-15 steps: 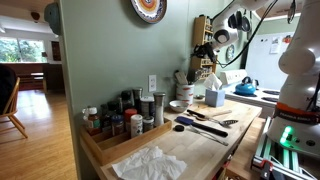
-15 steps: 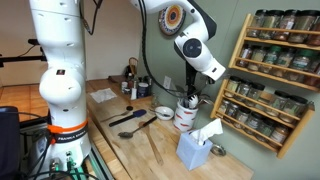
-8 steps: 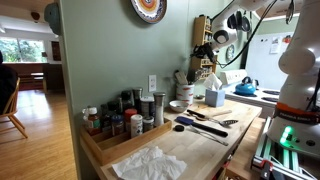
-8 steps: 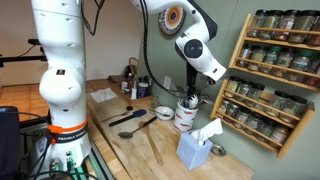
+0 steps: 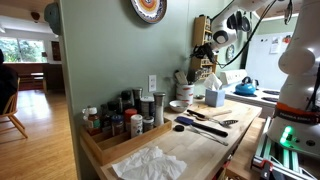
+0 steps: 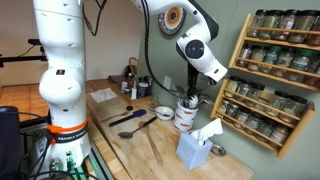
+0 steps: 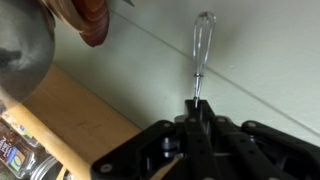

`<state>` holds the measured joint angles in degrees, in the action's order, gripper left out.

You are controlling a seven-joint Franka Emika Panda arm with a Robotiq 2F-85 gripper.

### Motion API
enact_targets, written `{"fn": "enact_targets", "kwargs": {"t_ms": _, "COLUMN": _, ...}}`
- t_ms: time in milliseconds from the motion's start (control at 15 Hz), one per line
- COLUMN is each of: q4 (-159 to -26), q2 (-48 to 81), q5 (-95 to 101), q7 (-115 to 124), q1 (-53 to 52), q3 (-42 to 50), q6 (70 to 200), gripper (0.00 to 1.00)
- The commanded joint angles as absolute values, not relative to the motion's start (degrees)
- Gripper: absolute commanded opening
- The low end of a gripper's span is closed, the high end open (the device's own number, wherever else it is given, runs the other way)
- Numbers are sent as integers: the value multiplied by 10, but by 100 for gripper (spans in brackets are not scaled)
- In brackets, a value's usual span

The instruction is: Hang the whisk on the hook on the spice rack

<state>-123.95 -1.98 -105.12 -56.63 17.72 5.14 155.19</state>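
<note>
- Plainly, the whisk [image 7: 200, 60] sticks straight out of the pincer [image 7: 196, 108] in the wrist view. Its stem is caught between the fingertips and its wire loop points away against the pale green wall.
- In an exterior view the pincer [image 6: 191, 93] hangs just above a white crock [image 6: 185, 118] at the wall edge of the desk [image 6: 125, 150]. The spice rack [image 6: 268, 80] is mounted on the wall just beside it. From there the whisk is too slim for me to make out.
- The crock holds a bunch of upright utensils, and every shelf of the spice rack is lined with small jars.
- A small bowl [image 6: 163, 113] sits touching or just beside the crock; I cannot tell what is in it. A blue tissue box [image 6: 197, 150], nearer the front edge, has a tissue poking out of its top.
- In an exterior view a long wooden tray [image 5: 108, 150] lies at the desk's corner along the wall edge, packed with bottles and tins.
- The pincer's fingers are drawn together, clamped on the whisk's stem, and they touch nothing else that I can see.
</note>
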Motion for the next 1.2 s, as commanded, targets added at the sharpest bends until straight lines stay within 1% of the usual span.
{"fn": "enact_targets", "kwargs": {"t_ms": 0, "q4": -1228, "q2": -11, "q5": -1044, "q7": -549, "q1": 179, "q3": 53, "q6": 1560, "gripper": 2}}
{"fn": "enact_targets", "kwargs": {"t_ms": 1133, "q4": -1239, "q2": -8, "q5": -967, "q7": -498, "q1": 177, "q3": 51, "q6": 1557, "gripper": 2}}
